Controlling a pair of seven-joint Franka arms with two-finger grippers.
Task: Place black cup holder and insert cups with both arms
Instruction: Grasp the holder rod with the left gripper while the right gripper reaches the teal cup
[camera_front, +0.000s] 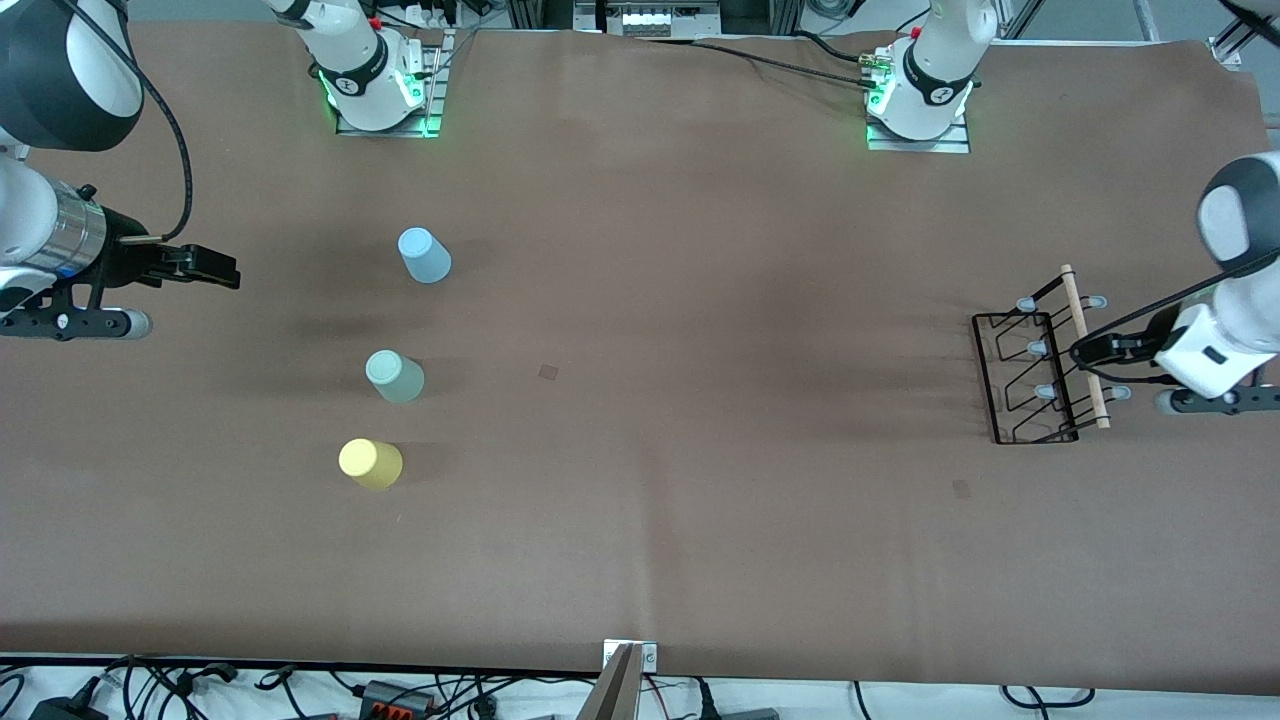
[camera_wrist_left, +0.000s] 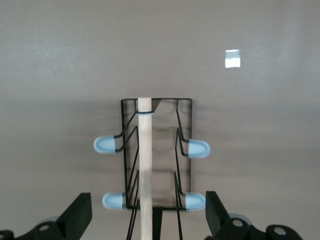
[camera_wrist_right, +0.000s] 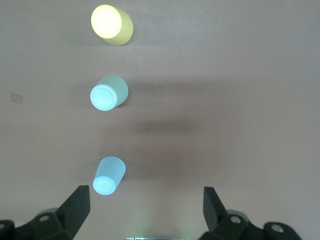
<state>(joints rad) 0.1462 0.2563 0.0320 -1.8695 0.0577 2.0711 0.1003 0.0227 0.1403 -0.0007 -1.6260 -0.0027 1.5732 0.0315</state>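
Note:
The black cup holder (camera_front: 1030, 375) stands at the left arm's end of the table, its wooden rod (camera_front: 1084, 345) on top. My left gripper (camera_front: 1088, 352) is open, its fingers apart on either side of the rod (camera_wrist_left: 145, 165), touching nothing; the holder (camera_wrist_left: 182, 107) and its pale pegs fill the left wrist view (camera_wrist_left: 149, 216). The light blue cup (camera_front: 425, 255), sage green cup (camera_front: 395, 377) and yellow cup (camera_front: 371, 464) stand mouth down in a row toward the right arm's end. My right gripper (camera_front: 218, 267) is open and empty, apart from them (camera_wrist_right: 146, 210). The right wrist view shows the blue (camera_wrist_right: 109, 175), green (camera_wrist_right: 108, 93) and yellow (camera_wrist_right: 111, 24) cups.
The brown table (camera_front: 700, 300) has a small dark square mark (camera_front: 548, 371) near its middle. The arm bases (camera_front: 385, 85) (camera_front: 920, 100) stand along the edge farthest from the front camera. Cables lie past the table's near edge (camera_front: 400, 690).

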